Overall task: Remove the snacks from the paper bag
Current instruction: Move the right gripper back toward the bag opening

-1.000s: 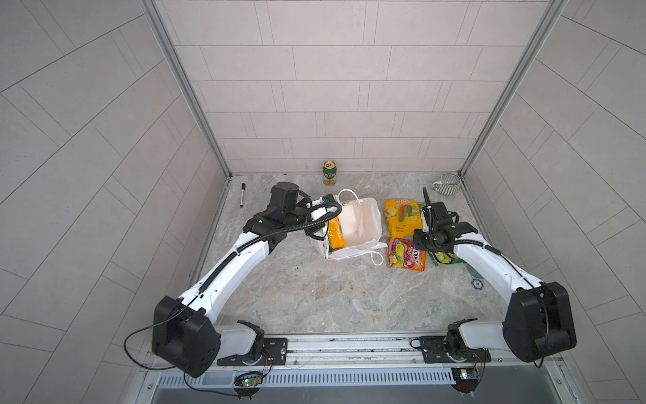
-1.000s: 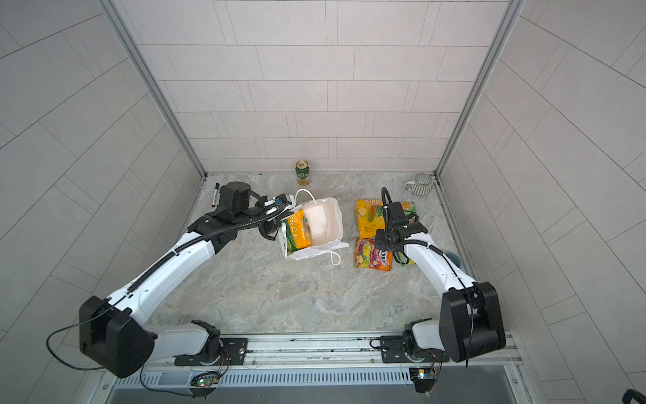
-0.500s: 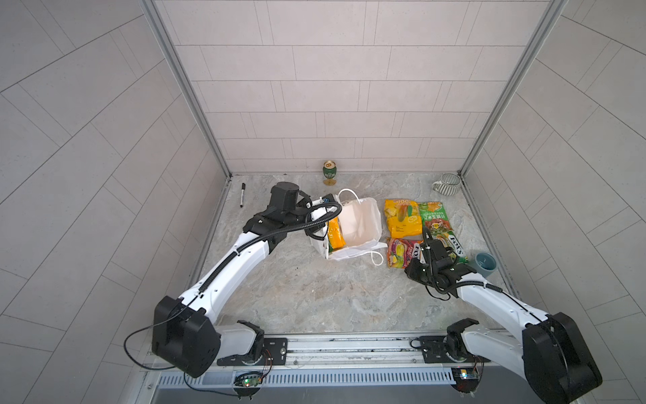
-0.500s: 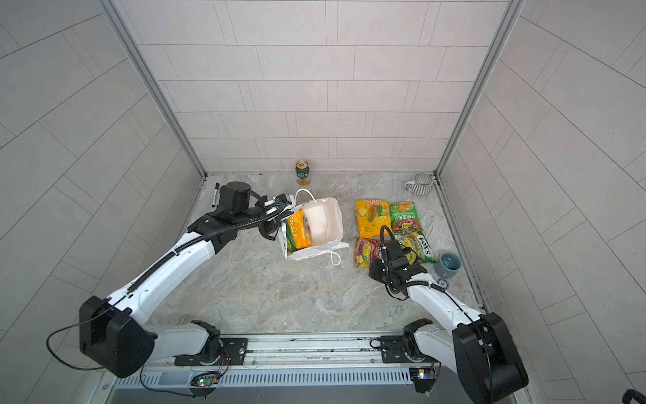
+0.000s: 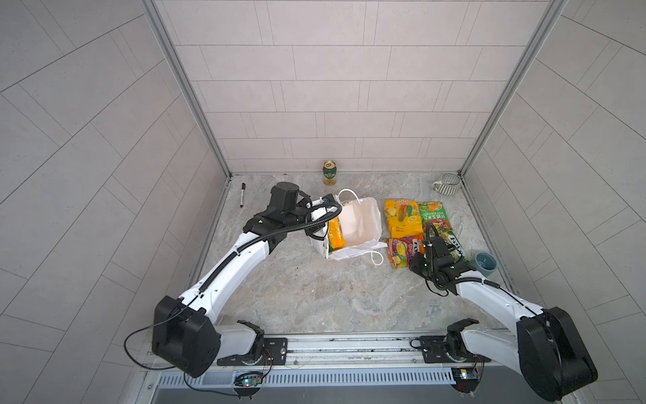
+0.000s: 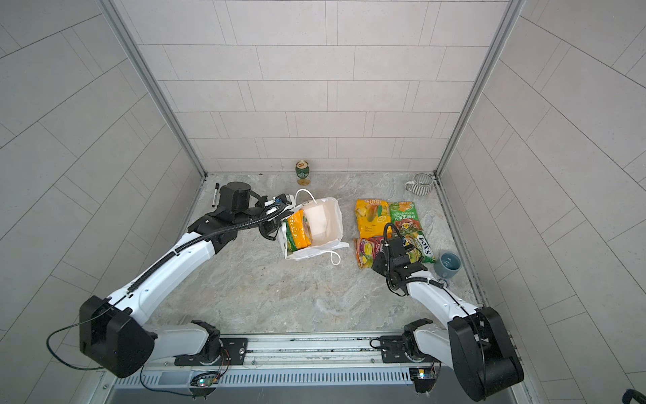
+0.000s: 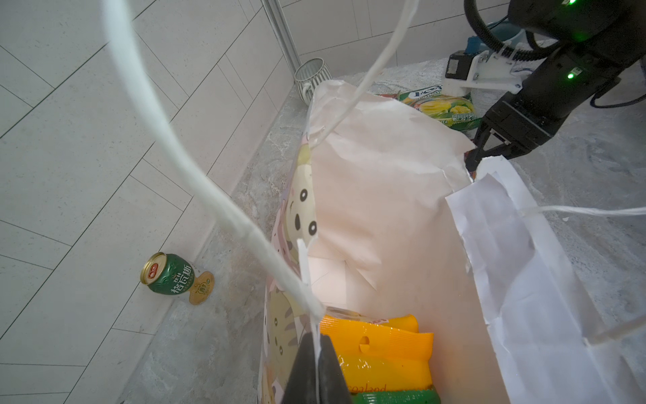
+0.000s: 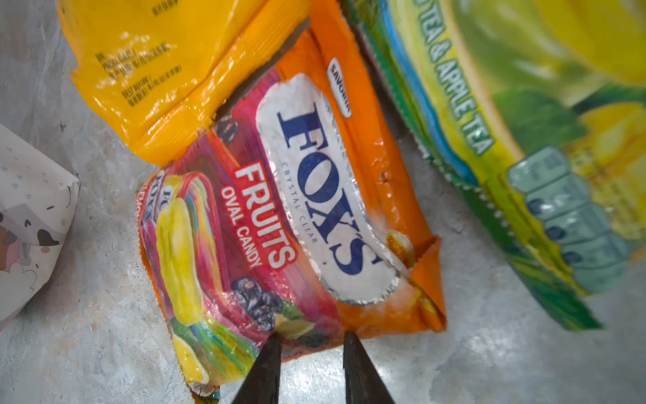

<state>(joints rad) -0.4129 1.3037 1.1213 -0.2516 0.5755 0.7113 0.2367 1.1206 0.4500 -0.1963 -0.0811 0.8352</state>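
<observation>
Bright even light, soft shadows; glare on yellow packet (image 8: 146,70); near cord (image 7: 174,147) blurred.

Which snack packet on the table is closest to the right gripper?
The red-pink FOX'S Fruits packet: the right gripper hovers with open jaws at its edge, while the yellow packet and green packets lie farther away.

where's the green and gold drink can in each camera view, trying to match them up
Top view: the drink can stands at the back wall, behind the paper bag.
Top view: same spot, behind the bag.
Left wrist: the can stands at the wall's foot, beside the bag's cartoon-printed side.
Right wrist: not in it.
Shared landmark: the paper bag; its corner shows in the right wrist view too.
</observation>
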